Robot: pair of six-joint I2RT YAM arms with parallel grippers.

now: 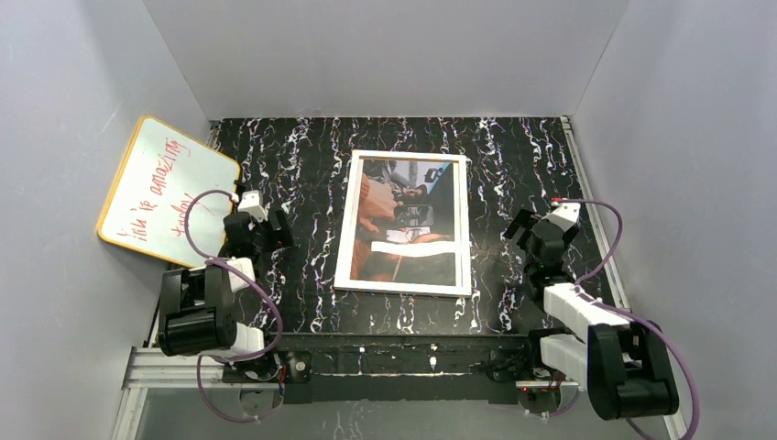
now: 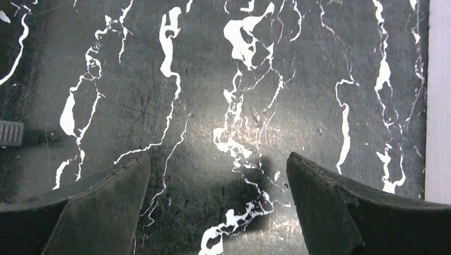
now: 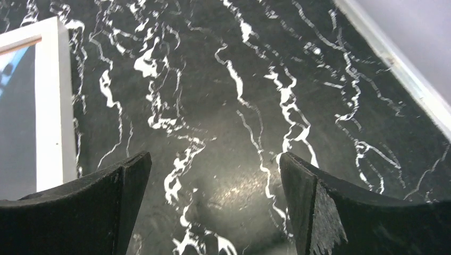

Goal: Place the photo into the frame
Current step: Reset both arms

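Note:
The frame [image 1: 345, 231], a white rectangle, lies flat in the middle of the black marbled table. The photo [image 1: 408, 220], dark with reddish and blue tones, shows inside its white border, and a white glare streak crosses its lower part. My left gripper [image 1: 278, 229] hovers to the left of the frame, open, with only table between its fingers [image 2: 218, 164]; the frame's white edge [image 2: 439, 95] shows at the far right of the left wrist view. My right gripper [image 1: 518, 229] stands to the right of the frame, open and empty [image 3: 214, 162]. The right wrist view catches the frame's corner [image 3: 50, 101] and a strip of photo [image 3: 16, 117].
An orange-rimmed whiteboard [image 1: 165, 188] with red handwriting leans against the left wall. Grey walls close in the table on three sides, and a metal rail [image 3: 393, 58] runs along its right edge.

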